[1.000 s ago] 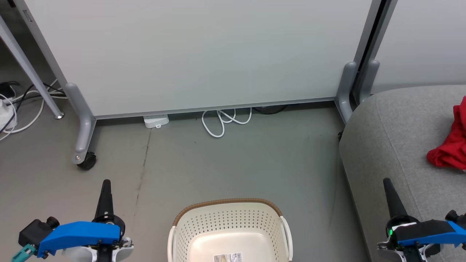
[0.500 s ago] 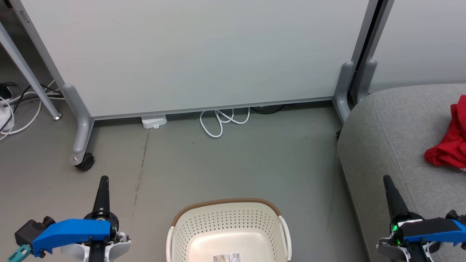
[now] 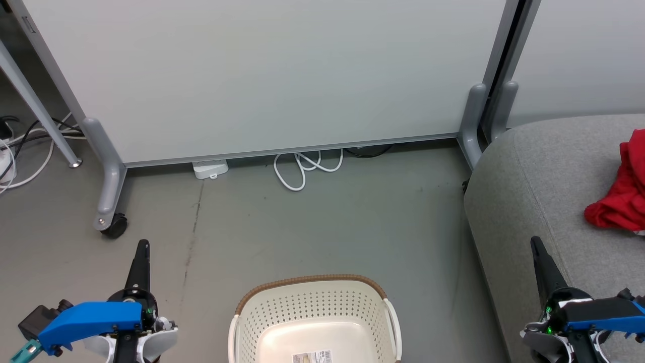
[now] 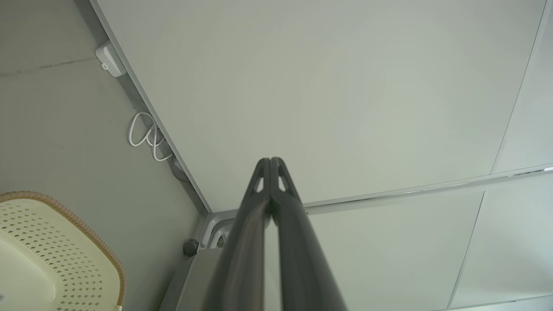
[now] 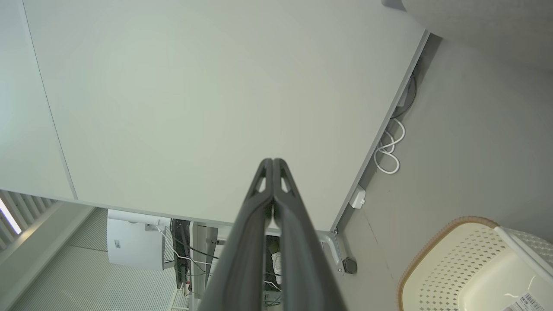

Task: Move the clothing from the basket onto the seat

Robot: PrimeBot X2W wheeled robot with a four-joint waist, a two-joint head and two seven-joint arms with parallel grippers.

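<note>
Clothing (image 3: 619,199) on the seat (image 3: 529,171) is cut off; left gripper (image 3: 143,244) and right gripper (image 3: 534,242) are pinched together.

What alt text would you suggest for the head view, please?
An oval cream-white perforated plastic basket, empty where visible, stands on the grey floor at bottom centre; bright red jersey clothing lies on the large grey fabric seat at right. The shut left gripper and shut right gripper flank the basket, pointing toward a pale partition panel.
</note>
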